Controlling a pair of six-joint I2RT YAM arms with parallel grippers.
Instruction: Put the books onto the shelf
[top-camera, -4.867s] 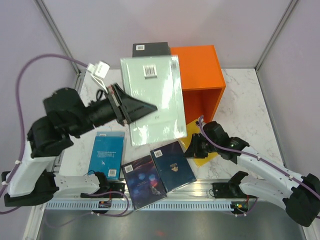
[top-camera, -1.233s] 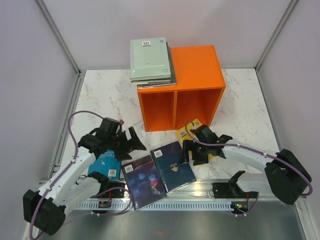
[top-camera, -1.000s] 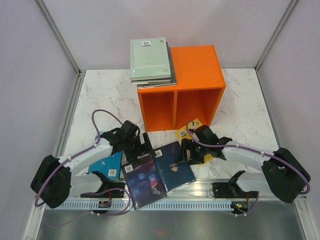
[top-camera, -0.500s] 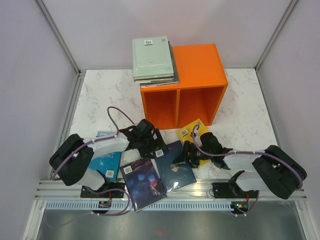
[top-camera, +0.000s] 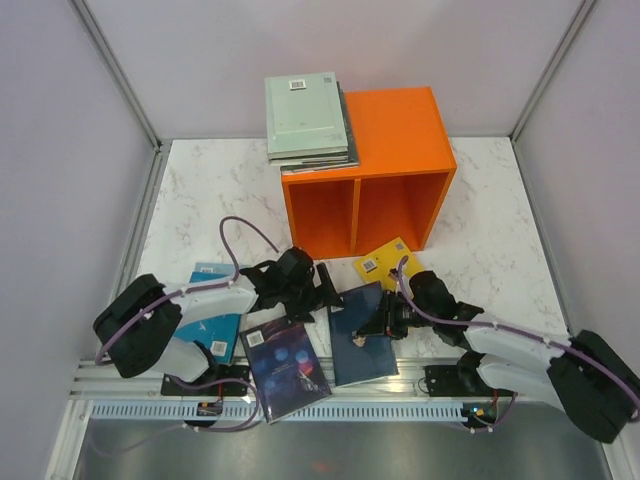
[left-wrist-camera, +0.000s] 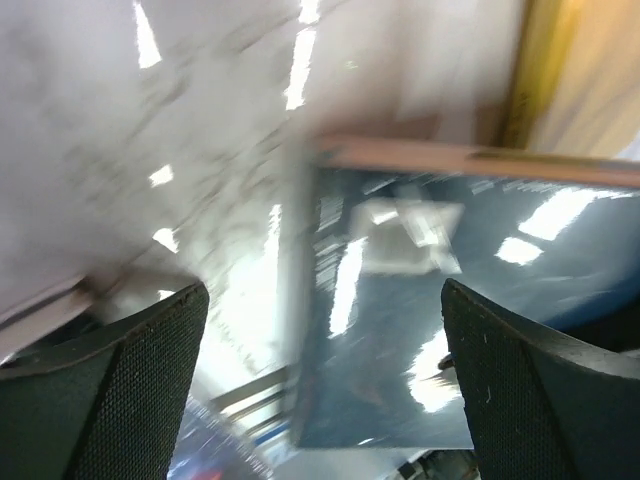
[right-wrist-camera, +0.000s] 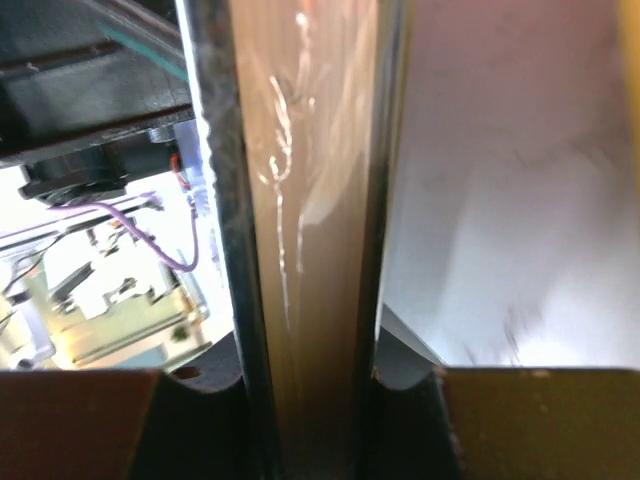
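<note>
You are looking down on a marble table (top-camera: 200, 190) with the orange shelf (top-camera: 395, 125) standing at its far side, both cubbies facing the arms. A stack of books (top-camera: 305, 115), a pale grey-green cover uppermost, is lying on the shelf's roof over the left cubby (top-camera: 320, 220) and overhanging its back-left corner.

Four more books are lying on the table in front of the shelf:
- The space-like book (top-camera: 285, 365) is sitting nearest the arm bases.
- The dark blue book (top-camera: 355, 350) is just to its right, skewed.
- The teal book (top-camera: 205, 310) is partly under your left arm.
- The yellow book (top-camera: 380, 260) is resting near the shelf's right cubby (top-camera: 390, 212).

Your left gripper (top-camera: 325, 290) is hovering low at the dark blue book's far-left corner. Its jaws are standing fully apart and gripping nothing. The left wrist camera shows that cover (left-wrist-camera: 420, 330) blurred between the spread fingers (left-wrist-camera: 130, 390).

Your right gripper (top-camera: 383, 322) is pinching the dark blue book's right edge. In the right wrist view the book's edge (right-wrist-camera: 300, 200) is running straight up between the clenched jaws.
</note>
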